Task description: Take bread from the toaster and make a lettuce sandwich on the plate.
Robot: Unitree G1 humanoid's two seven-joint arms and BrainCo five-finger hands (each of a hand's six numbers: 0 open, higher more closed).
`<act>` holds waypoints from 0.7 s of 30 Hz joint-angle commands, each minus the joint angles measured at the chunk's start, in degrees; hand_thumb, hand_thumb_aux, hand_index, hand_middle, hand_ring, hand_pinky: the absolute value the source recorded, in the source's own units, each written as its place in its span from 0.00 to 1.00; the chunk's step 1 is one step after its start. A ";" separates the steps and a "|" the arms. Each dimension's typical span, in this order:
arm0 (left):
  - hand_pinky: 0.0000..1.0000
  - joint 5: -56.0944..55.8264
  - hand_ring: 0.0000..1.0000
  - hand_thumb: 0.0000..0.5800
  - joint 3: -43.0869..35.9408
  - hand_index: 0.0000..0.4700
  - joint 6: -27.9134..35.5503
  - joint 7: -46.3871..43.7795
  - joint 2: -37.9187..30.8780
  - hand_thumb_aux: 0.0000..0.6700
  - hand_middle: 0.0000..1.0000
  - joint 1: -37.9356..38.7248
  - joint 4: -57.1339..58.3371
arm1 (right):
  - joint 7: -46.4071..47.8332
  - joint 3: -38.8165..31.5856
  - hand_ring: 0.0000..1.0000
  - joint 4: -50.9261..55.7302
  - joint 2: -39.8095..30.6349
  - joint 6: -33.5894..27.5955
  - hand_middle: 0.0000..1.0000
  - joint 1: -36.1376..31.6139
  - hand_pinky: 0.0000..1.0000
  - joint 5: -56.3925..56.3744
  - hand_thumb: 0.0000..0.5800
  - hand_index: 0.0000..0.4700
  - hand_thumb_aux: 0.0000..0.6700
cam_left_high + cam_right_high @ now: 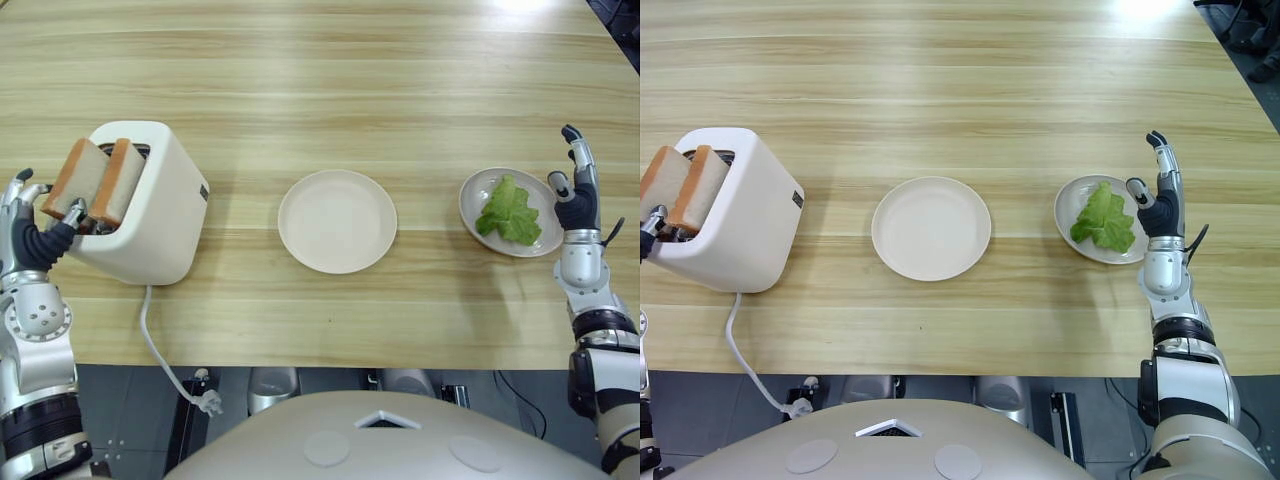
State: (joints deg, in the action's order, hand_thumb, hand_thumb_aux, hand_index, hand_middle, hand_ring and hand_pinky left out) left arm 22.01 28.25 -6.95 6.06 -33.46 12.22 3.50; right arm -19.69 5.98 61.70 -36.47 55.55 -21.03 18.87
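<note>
A white power cord is being let hang over the near edge of the pale wooden table, its plug dangling below the tabletop. The cord is being fed from one white boxy toaster, which is standing at the table's left end. Two slices of brown-crusted bread are being carried in its slots, both standing high out of the top and leaning to the left: an outer slice and an inner slice, side by side with a gap between them.

The left hand is being held against the toaster's left side. Its fingers are being closed round the lower part of the outer slice, apparently in a pinch, though the contact is partly hidden by the bread itself.

Two plates are being shown. One cream round plate is lying at the middle of the table with nothing on it, well apart from the toaster. One smaller beige dish is lying to its right, and one piece of green leafy lettuce is being held in it.

The right hand is being kept just beside the dish's right rim, its fingers stretched out and pointing away from the robot, gripping nothing.
</note>
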 commanded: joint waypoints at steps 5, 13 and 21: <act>0.00 0.33 0.00 0.94 -1.72 0.74 0.47 0.39 -0.46 0.76 0.00 0.44 0.55 | -0.07 -0.86 0.00 -0.11 0.43 -0.01 0.00 -0.09 0.00 -0.16 0.00 0.00 0.00; 0.00 -0.65 0.00 1.00 -1.29 0.98 0.57 -0.06 1.00 1.00 0.00 0.71 -7.56 | -0.11 -2.23 0.00 1.04 0.69 -1.45 0.00 -0.77 0.00 0.78 0.00 0.00 0.00; 1.00 -0.77 1.00 1.00 4.25 0.98 4.14 0.66 0.60 1.00 1.00 -0.70 -18.44 | -0.47 -3.55 0.00 2.00 0.96 -2.09 0.00 -1.36 0.00 0.93 0.00 0.00 0.00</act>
State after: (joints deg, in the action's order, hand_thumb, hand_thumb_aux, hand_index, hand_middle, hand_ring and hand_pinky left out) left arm 21.77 30.24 -3.89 6.35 -32.50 12.49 -12.48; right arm -19.83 3.01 62.61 -35.93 54.26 -22.13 19.44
